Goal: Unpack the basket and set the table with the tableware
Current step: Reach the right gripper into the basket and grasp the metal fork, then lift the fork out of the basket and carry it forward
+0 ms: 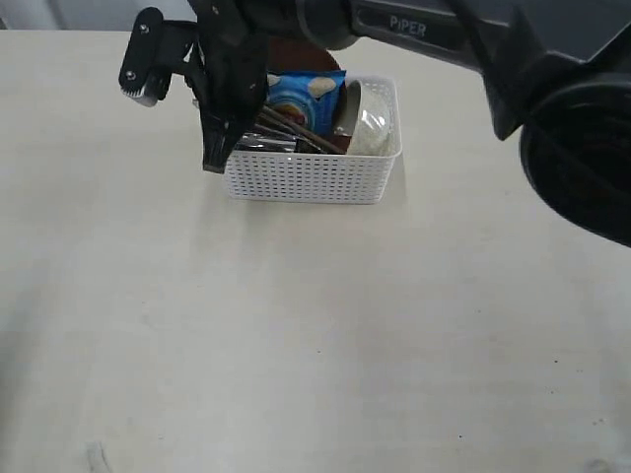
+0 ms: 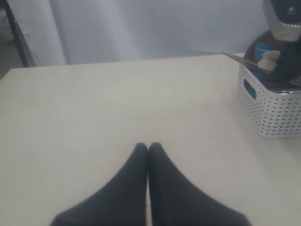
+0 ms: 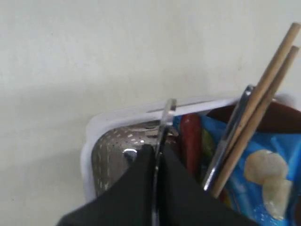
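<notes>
The white basket (image 1: 311, 177) stands on the table (image 1: 296, 335) at the back. My right gripper (image 1: 212, 148) reaches across into the basket's left end. In the right wrist view it (image 3: 155, 150) is shut on a thin steel utensil (image 3: 166, 113) seen edge-on; knife or fork, I cannot tell. Beside that stand the steel cup (image 3: 113, 150), the red-brown wooden spoon (image 3: 190, 141), a second steel utensil (image 3: 233, 127) and two chopsticks (image 3: 263, 94). The off-white bowl (image 1: 373, 133) fills the basket's right end. My left gripper (image 2: 148, 147) is shut and empty over bare table, apart from the basket (image 2: 270, 110).
A blue chips bag (image 1: 306, 94) leans in the basket's middle, with a dark brown plate (image 1: 301, 54) behind it. The right arm's dark housing (image 1: 572, 118) blocks the upper right of the exterior view. The tabletop runs on in front of and left of the basket.
</notes>
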`<action>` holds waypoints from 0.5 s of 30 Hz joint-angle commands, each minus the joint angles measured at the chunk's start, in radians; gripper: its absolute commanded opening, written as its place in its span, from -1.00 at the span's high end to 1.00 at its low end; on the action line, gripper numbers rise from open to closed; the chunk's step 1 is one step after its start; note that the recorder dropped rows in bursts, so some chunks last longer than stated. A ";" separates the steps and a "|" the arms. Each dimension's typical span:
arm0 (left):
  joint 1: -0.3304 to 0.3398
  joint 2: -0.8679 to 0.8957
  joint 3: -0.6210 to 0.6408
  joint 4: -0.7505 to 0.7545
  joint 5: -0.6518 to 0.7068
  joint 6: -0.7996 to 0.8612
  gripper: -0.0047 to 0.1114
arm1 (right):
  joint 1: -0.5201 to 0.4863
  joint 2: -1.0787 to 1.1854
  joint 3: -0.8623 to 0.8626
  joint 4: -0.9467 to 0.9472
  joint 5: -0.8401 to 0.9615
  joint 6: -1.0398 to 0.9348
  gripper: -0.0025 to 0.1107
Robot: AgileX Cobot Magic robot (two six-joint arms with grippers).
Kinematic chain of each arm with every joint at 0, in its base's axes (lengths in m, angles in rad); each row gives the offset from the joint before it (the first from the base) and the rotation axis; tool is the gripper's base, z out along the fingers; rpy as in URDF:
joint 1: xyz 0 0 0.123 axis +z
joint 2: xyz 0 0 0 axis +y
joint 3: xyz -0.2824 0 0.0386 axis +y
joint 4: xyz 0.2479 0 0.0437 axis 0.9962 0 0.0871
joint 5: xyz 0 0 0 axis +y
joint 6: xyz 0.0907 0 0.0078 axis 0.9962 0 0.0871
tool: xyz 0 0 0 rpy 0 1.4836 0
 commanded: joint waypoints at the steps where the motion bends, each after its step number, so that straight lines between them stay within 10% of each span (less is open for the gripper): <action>1: 0.004 -0.005 0.003 -0.011 -0.007 0.002 0.92 | 0.000 -0.056 -0.002 -0.047 0.009 -0.002 0.96; 15: 0.004 -0.005 0.003 -0.011 -0.007 0.002 0.92 | 0.002 -0.289 -0.002 0.112 0.009 -0.002 0.96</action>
